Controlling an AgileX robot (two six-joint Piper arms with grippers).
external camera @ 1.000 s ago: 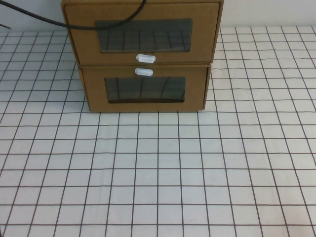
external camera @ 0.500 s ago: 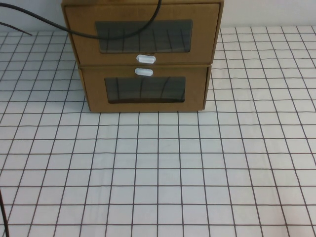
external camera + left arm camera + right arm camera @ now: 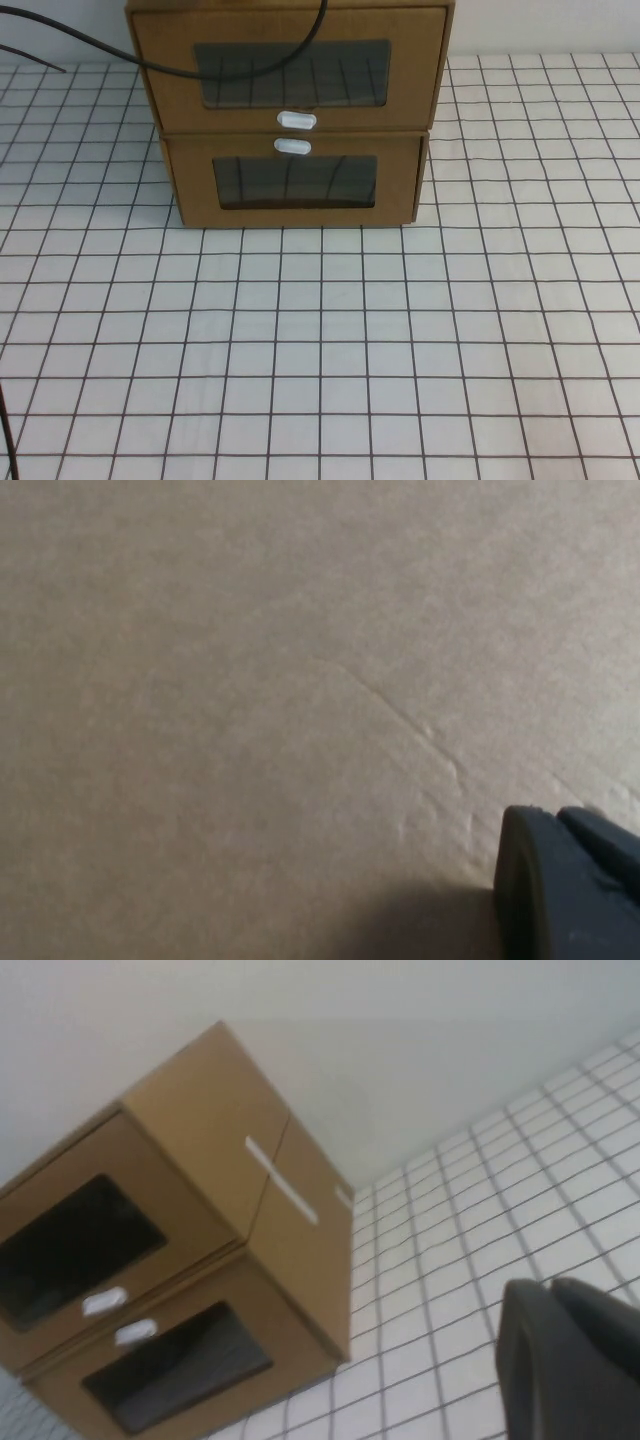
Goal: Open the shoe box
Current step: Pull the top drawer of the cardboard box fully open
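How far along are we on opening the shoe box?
Nothing done: upper box and lower box both show closed fronts, white tabs untouched. In hand: left tool sits close against plain cardboard; right tool, shut, hangs off to the boxes' side over the grid table. Remaining: take a tab and pull a front open.

Thin black cable, left fingers dark blue-grey — rounded, right fingers charcoal
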